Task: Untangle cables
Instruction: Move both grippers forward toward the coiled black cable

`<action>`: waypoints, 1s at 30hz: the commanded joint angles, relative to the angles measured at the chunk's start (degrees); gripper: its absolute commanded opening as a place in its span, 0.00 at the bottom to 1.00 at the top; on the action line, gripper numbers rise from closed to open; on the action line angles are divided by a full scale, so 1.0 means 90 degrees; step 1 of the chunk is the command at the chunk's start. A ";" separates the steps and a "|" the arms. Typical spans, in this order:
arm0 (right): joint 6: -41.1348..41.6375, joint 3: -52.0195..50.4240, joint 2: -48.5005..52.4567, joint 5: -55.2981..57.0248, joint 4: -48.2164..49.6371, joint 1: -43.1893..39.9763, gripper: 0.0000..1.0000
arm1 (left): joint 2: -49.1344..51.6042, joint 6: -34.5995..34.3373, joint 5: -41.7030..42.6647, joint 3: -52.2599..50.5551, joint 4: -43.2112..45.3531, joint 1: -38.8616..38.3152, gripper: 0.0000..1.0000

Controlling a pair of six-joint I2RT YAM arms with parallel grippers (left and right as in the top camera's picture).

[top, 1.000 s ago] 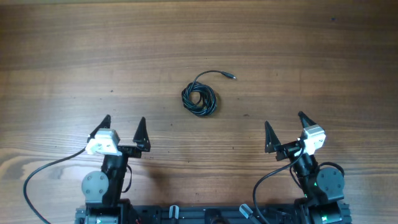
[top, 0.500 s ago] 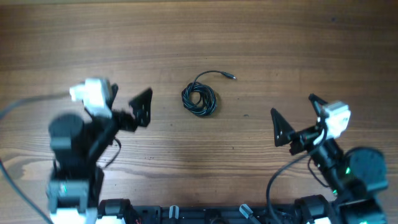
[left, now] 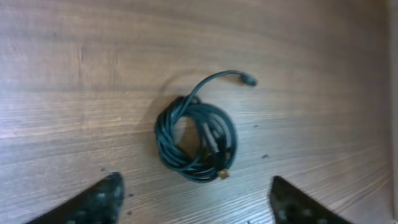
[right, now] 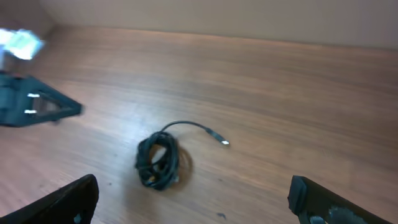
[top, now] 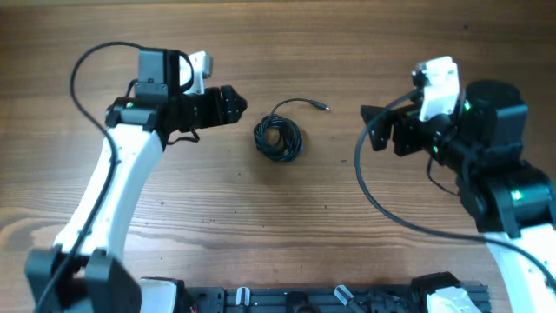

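Loosely coiled cables on table, left tool, right tool flanking, apart.

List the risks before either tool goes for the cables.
1. The cables lie in one tight coil; a pinch by the left tool may grab several loops and tighten the knot.
2. The right tool faces the coil from the other side; closing in together, the tools could collide.
3. The free plug end could snag when pulled.

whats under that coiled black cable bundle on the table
The black coiled cable bundle lies on the brown wooden table; bare wood shows through the loop's gaps. Where strands overlap, the lower ones are covered, so how they cross underneath cannot be seen.
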 commanded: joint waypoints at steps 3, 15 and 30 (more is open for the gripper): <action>0.0340 0.0146 0.0738 -0.1192 0.0068 -0.0022 1.00 | 0.0945 -0.1375 -0.1600 0.0083 0.0151 -0.0561 0.71; 0.2101 0.0134 0.1826 -0.1173 -0.0092 -0.0019 0.79 | 0.2089 -0.2295 -0.2475 0.0075 0.1200 -0.1379 0.45; 0.2334 0.0121 0.1826 -0.0928 -0.0605 -0.0019 0.80 | 0.2285 -0.2229 -0.3189 -0.0308 0.1127 -0.1943 0.40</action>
